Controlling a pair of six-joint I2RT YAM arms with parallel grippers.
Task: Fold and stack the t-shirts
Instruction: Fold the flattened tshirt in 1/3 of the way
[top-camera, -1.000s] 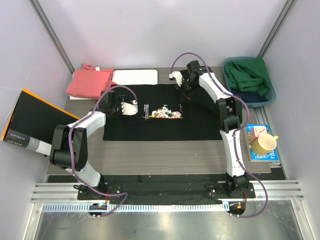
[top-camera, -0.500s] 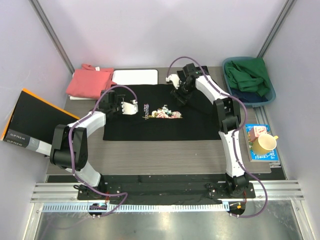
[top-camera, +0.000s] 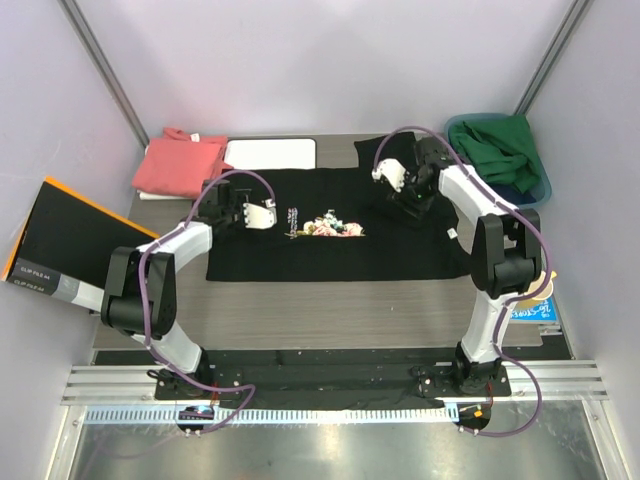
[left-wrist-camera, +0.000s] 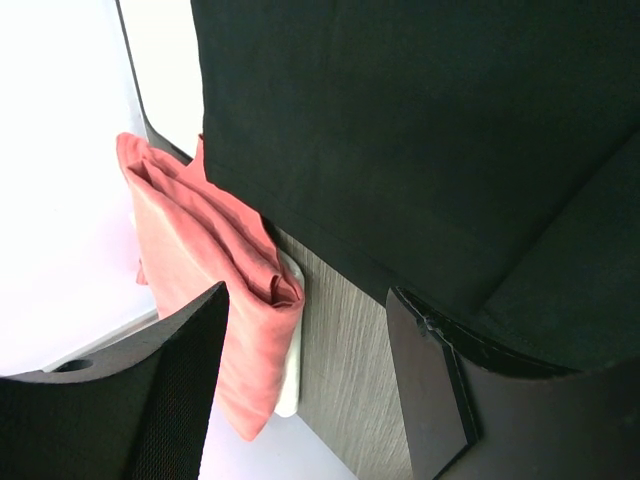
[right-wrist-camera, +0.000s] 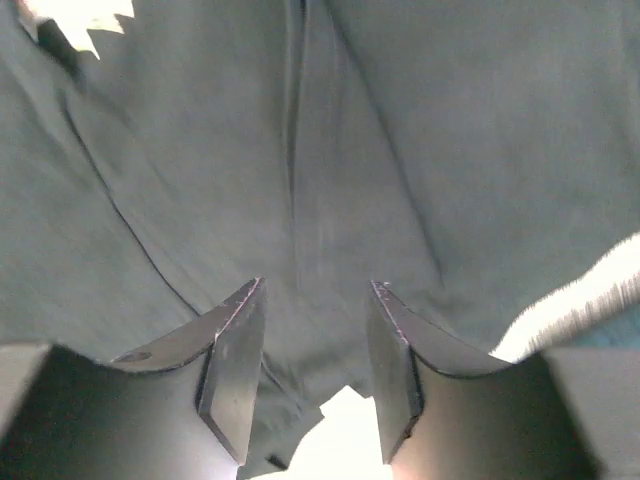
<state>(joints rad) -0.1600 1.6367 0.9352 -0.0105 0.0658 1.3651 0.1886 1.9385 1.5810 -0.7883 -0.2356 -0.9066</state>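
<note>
The black t-shirt (top-camera: 330, 240) lies spread flat on the table, its flower print (top-camera: 328, 226) facing up, and one sleeve (top-camera: 382, 150) sticks out past its back edge. Folded at the back left is the salmon-pink t-shirt (top-camera: 180, 165). My left gripper (top-camera: 264, 215) hovers open over the black shirt's left part. In the left wrist view this gripper (left-wrist-camera: 308, 295) frames the pink t-shirt (left-wrist-camera: 200, 260) and the black t-shirt's edge (left-wrist-camera: 420, 130). My right gripper (top-camera: 403, 195) is open low over the shirt's upper right. In its wrist view the right gripper (right-wrist-camera: 315, 285) has only black cloth (right-wrist-camera: 320, 150) beneath it.
A white board (top-camera: 270, 153) lies at the back, next to the pink shirt. A flat black box with an orange edge (top-camera: 70, 240) leans off the table's left side. At the back right, a blue basket (top-camera: 540, 190) holds green cloth (top-camera: 495, 150).
The right gripper opened, let go of the shirt's back edge and swung right with its arm. The sleeve now lies out past the back edge. The left arm has not moved.
</note>
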